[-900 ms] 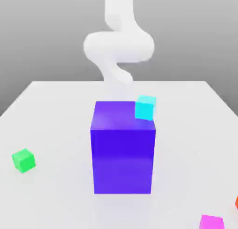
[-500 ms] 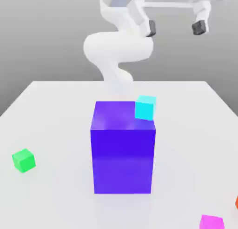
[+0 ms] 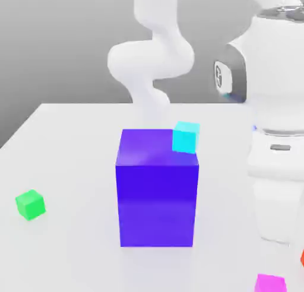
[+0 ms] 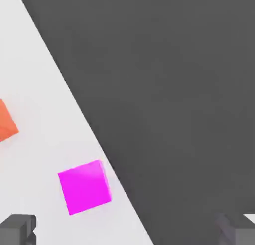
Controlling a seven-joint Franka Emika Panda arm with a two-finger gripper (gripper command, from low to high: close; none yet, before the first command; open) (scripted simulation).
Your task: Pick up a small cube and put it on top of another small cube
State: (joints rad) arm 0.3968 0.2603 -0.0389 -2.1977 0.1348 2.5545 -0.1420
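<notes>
While approaching the magenta cube (image 4: pixel 84 186) at the lower right of the exterior view, near the worktop (image 3: pixel 65 142) edge: hand (image 4: pixel 127 229) open, empty. Next, centre the fingers (image 4: pixel 17 228) and descend. Green cube (image 3: pixel 29 203) far left. Plain white surface, grey backdrop.

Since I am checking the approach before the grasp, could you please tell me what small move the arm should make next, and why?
Probably shift the open gripper sideways until the magenta cube sits centred between its fingertips, then descend. In the hand view the cube lies near one fingertip, close to the table edge, with the orange-red cube nearby. The green cube waits across the table.
</notes>
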